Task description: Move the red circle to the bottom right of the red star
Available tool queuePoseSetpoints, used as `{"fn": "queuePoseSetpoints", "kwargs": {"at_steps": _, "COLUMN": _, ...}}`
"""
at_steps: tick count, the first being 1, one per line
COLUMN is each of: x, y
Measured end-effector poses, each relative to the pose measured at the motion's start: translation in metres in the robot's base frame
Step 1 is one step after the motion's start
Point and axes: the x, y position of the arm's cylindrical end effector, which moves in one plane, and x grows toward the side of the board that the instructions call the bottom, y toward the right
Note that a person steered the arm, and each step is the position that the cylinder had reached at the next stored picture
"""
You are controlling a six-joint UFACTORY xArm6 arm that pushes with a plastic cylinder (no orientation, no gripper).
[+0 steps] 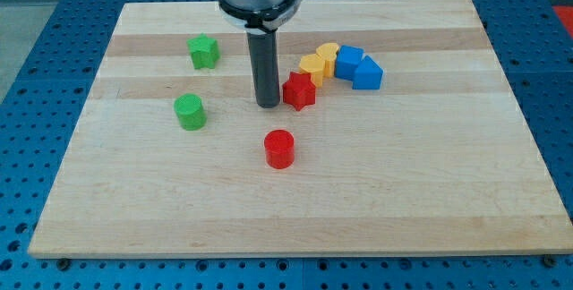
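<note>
The red circle stands on the wooden board, a little below and left of the red star. My tip rests on the board just left of the red star, very close to it or touching; I cannot tell which. The tip is above the red circle in the view, with a clear gap between them. The dark rod rises straight up to the arm's grey mount at the view's top.
A yellow block, a yellow heart, a blue block and a blue triangle form an arc right of the red star. A green star and a green circle lie at the left. The board's edge runs along the bottom.
</note>
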Motion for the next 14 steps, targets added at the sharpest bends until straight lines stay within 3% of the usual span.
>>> {"fn": "queuePoseSetpoints", "kwargs": {"at_steps": 4, "x": 0.000, "y": 0.019}}
{"fn": "queuePoseSetpoints", "kwargs": {"at_steps": 6, "x": 0.001, "y": -0.016}}
{"fn": "queuePoseSetpoints", "kwargs": {"at_steps": 10, "x": 0.092, "y": -0.026}}
{"fn": "queuePoseSetpoints", "kwargs": {"at_steps": 14, "x": 0.082, "y": -0.010}}
